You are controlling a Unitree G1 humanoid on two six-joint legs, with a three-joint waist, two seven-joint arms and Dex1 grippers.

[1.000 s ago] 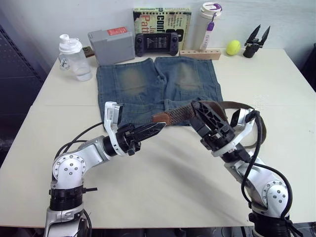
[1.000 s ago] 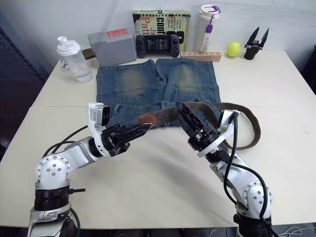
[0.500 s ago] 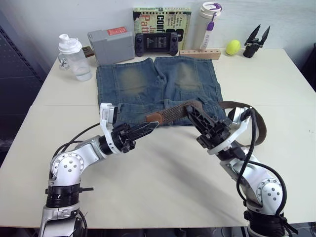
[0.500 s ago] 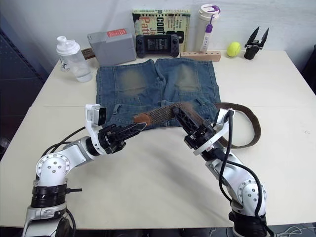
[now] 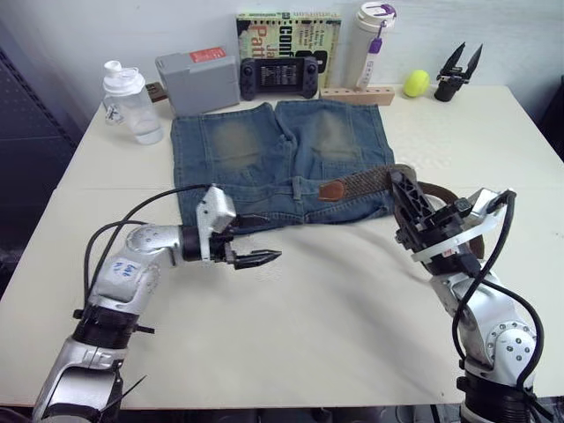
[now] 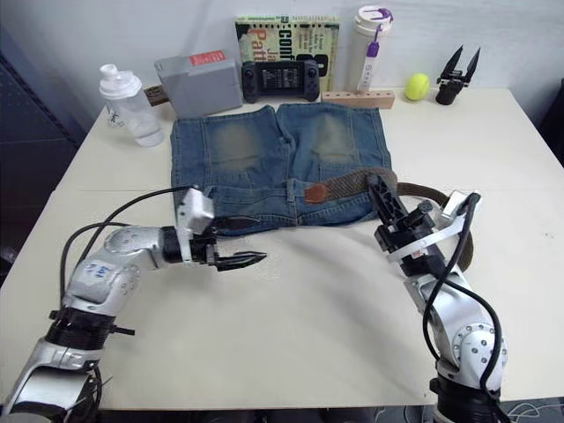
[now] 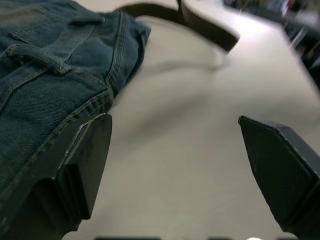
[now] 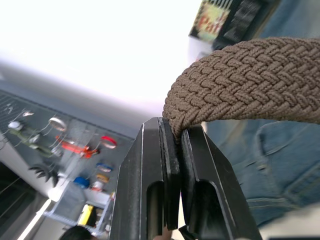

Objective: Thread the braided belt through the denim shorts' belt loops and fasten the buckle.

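- Shaker bottle [image 5: 130, 101], clear with a white lid, stands near the far left corner of the tabletop [image 5: 308, 326].
- Left gripper [image 5: 261, 259]: low over bare tabletop, just off the near left corner of the denim shorts [image 5: 282, 154]. Jaws released, spread wide, nothing between them; the left wrist view shows the shorts' near hem beside one finger.
- Grey box [image 5: 197, 79], book [image 5: 289, 35] and game controller [image 5: 280, 79] line the far edge behind the shorts.
- Denim shorts lie flat at tabletop centre toward the far edge, legs pointing to the far edge, waistband on the near side.
- Braided belt [image 5: 357, 184]: tan leather tip sticks out in the air above the waistband near the shorts' middle; braid runs to the right above the waistband into the right gripper, then loops on the tabletop toward the right edge. Cannot tell whether it passes through any belt loop. Buckle not made out.
- Right gripper [image 5: 401, 185]: raised at the shorts' near right corner, jaws clenched on the braided belt.
- White tumbler [image 5: 370, 44], wooden block [image 5: 357, 95], yellow ball [image 5: 416, 85] and a black clip tool [image 5: 458, 75] sit toward the far right corner.
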